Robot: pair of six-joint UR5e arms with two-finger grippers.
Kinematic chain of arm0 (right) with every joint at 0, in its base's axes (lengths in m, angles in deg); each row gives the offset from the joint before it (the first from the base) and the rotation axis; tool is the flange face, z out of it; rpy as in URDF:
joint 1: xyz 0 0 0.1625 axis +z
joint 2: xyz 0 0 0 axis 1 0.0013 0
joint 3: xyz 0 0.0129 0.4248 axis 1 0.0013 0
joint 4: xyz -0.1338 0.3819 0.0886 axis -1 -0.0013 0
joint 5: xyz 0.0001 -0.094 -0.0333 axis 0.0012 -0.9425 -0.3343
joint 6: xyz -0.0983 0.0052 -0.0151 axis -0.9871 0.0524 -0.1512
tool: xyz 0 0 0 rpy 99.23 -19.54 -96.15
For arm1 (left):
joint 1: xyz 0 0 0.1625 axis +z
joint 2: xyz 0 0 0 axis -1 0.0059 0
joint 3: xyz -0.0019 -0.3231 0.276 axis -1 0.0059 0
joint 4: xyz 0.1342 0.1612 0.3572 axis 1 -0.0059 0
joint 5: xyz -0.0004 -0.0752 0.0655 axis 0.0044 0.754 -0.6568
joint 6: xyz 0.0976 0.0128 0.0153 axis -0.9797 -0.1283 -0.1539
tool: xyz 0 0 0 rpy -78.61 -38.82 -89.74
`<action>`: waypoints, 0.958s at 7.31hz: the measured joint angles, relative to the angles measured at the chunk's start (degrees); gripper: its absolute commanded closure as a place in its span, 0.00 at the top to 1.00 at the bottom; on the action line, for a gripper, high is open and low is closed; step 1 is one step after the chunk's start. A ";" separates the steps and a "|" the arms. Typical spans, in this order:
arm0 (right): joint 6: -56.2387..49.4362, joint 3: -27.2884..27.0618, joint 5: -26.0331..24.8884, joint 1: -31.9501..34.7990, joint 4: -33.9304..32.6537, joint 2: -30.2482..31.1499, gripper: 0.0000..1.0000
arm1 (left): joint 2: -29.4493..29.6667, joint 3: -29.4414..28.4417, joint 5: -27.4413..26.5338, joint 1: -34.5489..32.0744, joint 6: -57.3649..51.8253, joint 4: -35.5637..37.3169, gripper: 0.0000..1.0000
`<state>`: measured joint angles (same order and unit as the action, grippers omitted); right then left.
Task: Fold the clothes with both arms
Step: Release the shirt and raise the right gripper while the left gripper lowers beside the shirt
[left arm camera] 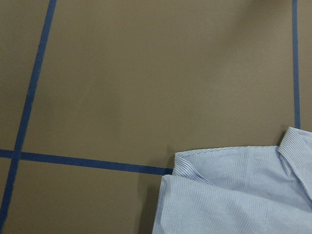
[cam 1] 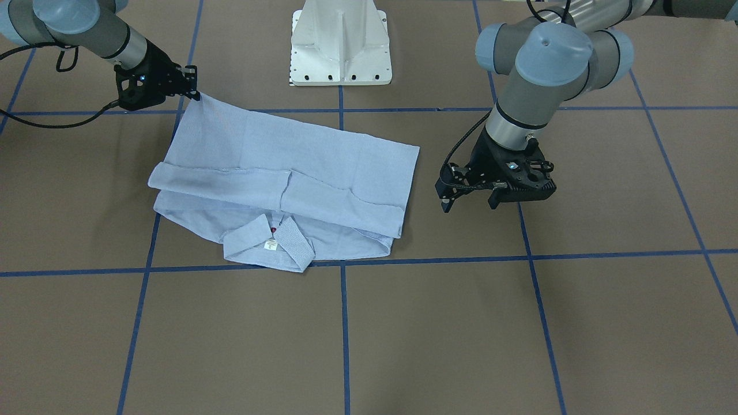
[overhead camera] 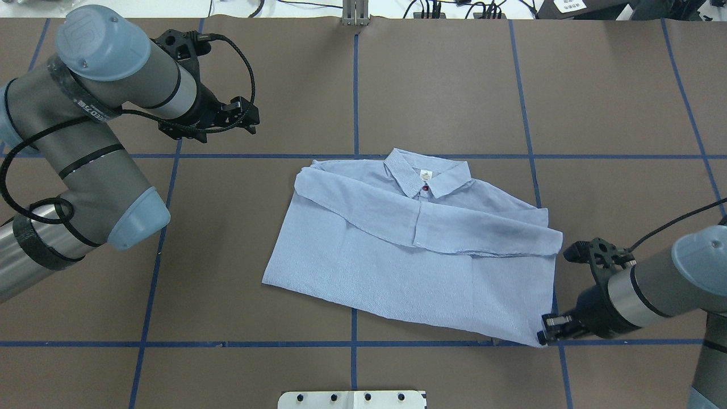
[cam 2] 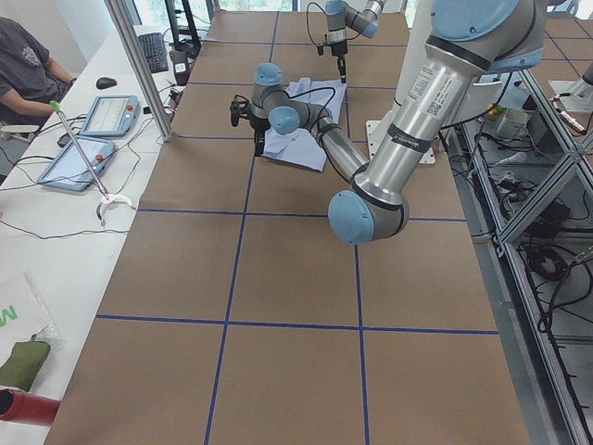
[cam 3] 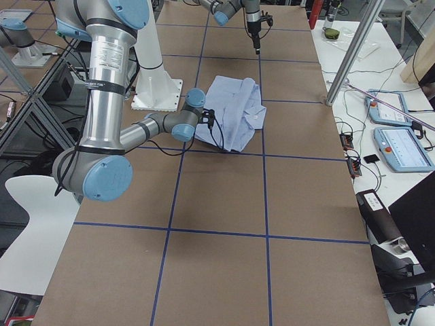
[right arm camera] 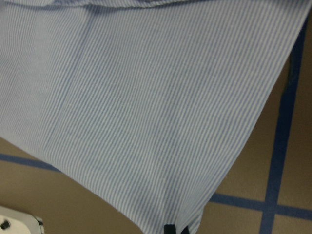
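Note:
The light blue-and-white striped shirt [cam 1: 288, 155] [overhead camera: 397, 272] lies flat on the brown table with its collar [overhead camera: 427, 175] on the side away from the robot. Both sleeves are folded across its chest. My right gripper [cam 1: 195, 94] [overhead camera: 544, 338] is shut on the hem corner and holds it slightly off the table. In the right wrist view the fabric [right arm camera: 146, 97] fills the frame above the black fingertips [right arm camera: 169, 229]. My left gripper [cam 1: 470, 204] [overhead camera: 253, 121] hovers open beside the shirt's shoulder side, apart from it. The left wrist view shows that shoulder [left arm camera: 229, 195] below it.
The white pedestal base [cam 1: 340, 52] [overhead camera: 352, 399] stands at the robot's edge. Blue tape lines [cam 1: 343, 323] grid the brown table. A side table with tablets [cam 2: 88, 148] and a seated person [cam 2: 28, 65] lies beyond the table's far edge.

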<state>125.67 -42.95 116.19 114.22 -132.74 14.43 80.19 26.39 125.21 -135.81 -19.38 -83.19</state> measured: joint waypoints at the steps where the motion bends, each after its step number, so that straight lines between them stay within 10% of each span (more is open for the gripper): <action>1: 0.48 -1.30 1.09 -2.80 0.84 2.22 0.00 | -0.08 0.04 -0.06 0.00 -0.02 0.00 0.99; 4: 3.83 -3.97 5.65 -6.64 1.30 4.34 0.00 | -0.20 0.15 -0.13 -0.01 -0.04 -0.02 0.99; 5: 4.44 -4.43 6.51 -7.17 1.31 4.75 0.37 | -0.24 0.17 -0.09 -0.03 -0.04 -0.06 0.99; 6: 4.87 -4.85 7.34 -7.44 1.31 5.19 0.99 | -0.32 0.17 -0.07 -0.05 -0.04 -0.10 0.99; 7: 5.13 -5.18 7.81 -7.46 1.34 5.35 1.00 | -0.40 0.17 -0.02 -0.06 -0.06 -0.17 0.99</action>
<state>130.80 -48.12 124.01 106.76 -131.40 19.78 79.79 26.56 125.20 -135.88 -19.44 -83.36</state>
